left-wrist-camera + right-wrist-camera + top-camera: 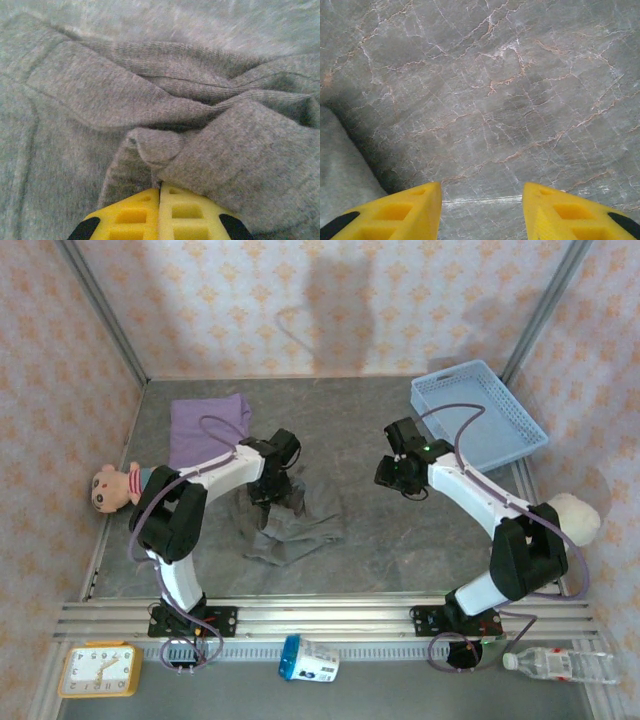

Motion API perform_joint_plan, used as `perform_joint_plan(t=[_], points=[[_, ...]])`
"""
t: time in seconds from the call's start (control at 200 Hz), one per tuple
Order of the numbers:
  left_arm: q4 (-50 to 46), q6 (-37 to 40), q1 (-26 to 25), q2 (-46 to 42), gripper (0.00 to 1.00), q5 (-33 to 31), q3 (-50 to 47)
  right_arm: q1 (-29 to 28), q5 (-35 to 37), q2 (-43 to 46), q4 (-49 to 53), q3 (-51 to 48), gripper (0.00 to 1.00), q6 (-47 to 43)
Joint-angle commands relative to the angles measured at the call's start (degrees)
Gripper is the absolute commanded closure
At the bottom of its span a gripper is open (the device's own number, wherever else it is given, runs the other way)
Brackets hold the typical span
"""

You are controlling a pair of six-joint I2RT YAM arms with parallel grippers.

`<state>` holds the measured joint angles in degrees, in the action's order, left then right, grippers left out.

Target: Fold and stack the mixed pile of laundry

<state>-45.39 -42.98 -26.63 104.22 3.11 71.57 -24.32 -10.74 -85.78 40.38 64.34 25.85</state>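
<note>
Counting the cloth gives two garments: one lilac shirt [208, 428] and one pair of grey trousers [292, 532]. Around them are two plush toys, a doll [115, 486] at the left edge and a white one [576, 516] at the right, largely behind the right arm. There is one blue mesh basket [480, 416] at the far right corner. One clock [98, 670], one blue-and-white container [308, 658] on its side and one bottle [560, 665] lie on the near side of the rail.

The shirt lies flat as a neat rectangle at the far left of the tabletop [400, 550]. The trousers sit rumpled near the middle, partly under the left arm, their outline hard to read.

From the wrist, the left claw [160, 187] has its yellow fingers pressed together, with a knit fold of the trousers bunched at their tips. The cloth overruns every edge of that view but the top.

The right claw [481, 186] is spread wide above bare marbled tabletop, holding nothing. A blurred strip of grey cloth enters that view at lower left.
</note>
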Motion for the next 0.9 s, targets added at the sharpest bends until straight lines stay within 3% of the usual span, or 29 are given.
perform_joint_plan(t=[0.0, 0.18, 0.395, 0.585, 0.656, 0.706, 0.791, 0.841, 0.871, 0.896], points=[[0.5, 1.4, -0.3, 0.9, 0.96, -0.3, 0.5, 0.2, 0.5, 0.1, 2.1, 2.7, 0.54, -1.7], [5.3, 5.3, -4.4, 6.2, 0.96, 7.7, 3.0, 0.3, 1.2, 0.3, 2.2, 3.7, 0.54, -2.3], [3.6, 10.0, -13.2, 17.0, 0.95, 11.9, 22.2, 1.5, 1.9, 0.1, 1.9, 4.9, 0.54, -3.1], [1.6, 13.7, -15.7, 20.5, 0.9, 16.0, 35.5, 9.0, 0.2, 2.5, 1.5, 1.7, 0.56, -0.9], [-1.7, 17.3, -15.7, 19.9, 0.8, 14.8, 38.1, 11.0, -0.8, 4.5, 0.8, 0.2, 0.56, -1.7], [-5.0, 18.9, -15.6, 19.3, 0.64, 11.9, 39.5, 12.0, -1.2, 5.4, 1.0, -0.2, 0.56, -2.5], [-7.5, 18.8, -15.1, 16.7, 0.46, 7.9, 38.1, 12.9, -1.6, 6.0, 1.6, -0.7, 0.56, -3.9], [-6.7, 17.4, -14.6, 14.4, 0.39, 8.6, 35.5, 13.0, -2.0, 5.9, 1.8, -1.2, 0.56, -4.3], [-5.5, 16.4, -14.3, 13.0, 0.26, 9.5, 33.5, 13.1, -2.2, 5.8, 1.7, -1.5, 0.56, -4.4], [-4.1, 15.4, -14.1, 11.8, 0.22, 10.4, 31.9, 13.1, -2.4, 5.8, 1.6, -1.8, 0.56, -4.4]])
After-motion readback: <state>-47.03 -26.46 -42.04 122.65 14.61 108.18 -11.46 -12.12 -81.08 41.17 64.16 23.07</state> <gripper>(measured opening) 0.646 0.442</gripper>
